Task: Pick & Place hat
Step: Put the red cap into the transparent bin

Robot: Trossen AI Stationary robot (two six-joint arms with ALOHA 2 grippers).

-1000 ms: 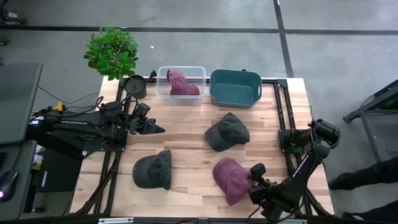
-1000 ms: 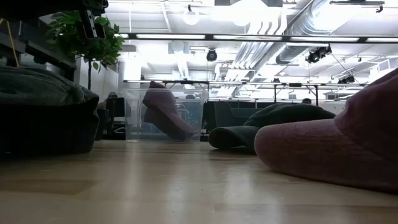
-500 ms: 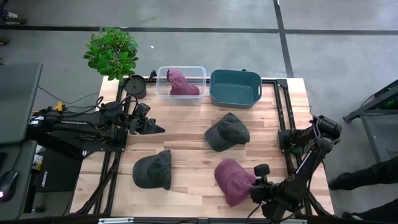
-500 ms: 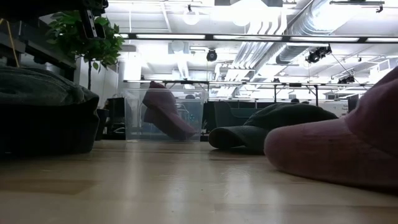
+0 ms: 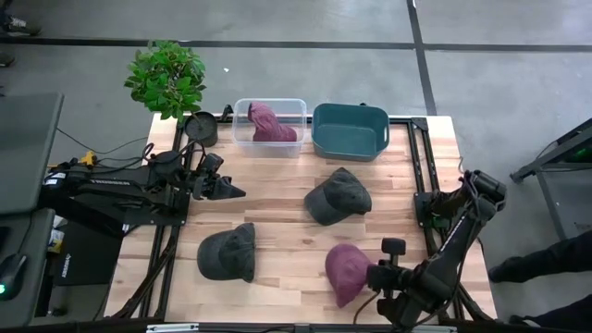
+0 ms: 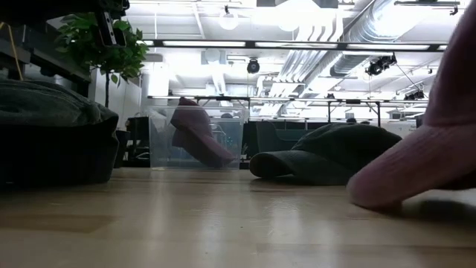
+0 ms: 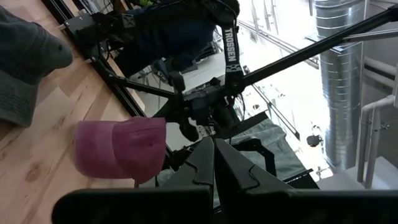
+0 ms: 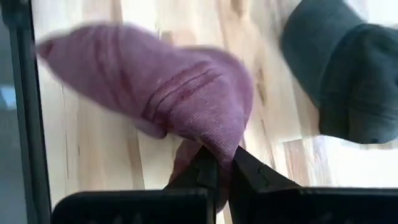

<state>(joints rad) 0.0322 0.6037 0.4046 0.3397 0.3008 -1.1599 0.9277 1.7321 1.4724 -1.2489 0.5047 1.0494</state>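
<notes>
right gripper (image 5: 370,276): near the front edge of the table, right of centre; fingers pressed together, pinching the edge of the pink hat
pink hat (image 5: 346,271): bunched up in the pinch, held end raised; far end touching the wood in the low view (image 6: 416,167); fabric gathered right at the fingertips in the right wrist view (image 8: 180,93)
pink hat lift: cannot tell how much of it is clear of the table
left gripper (image 5: 239,193): over the left side of the table, well apart from every hat; fingers (image 7: 205,163) pressed together, nothing between them
dark hat, front (image 5: 228,252): flat on the wood, front left, near the left arm's base
dark hat, middle (image 5: 338,195): on the table centre-right, between the pink hat and the bins; also seen in the low view (image 6: 327,152)
clear bin (image 5: 270,123): back edge of the table, a second pink hat (image 5: 269,123) inside, leaning against a wall
teal bin (image 5: 350,130): just beside the clear bin, on its right; empty
plant (image 5: 166,76): on the back-left corner of the table
table (image 5: 287,240): light wood planks, black frame rails on both sides
</notes>
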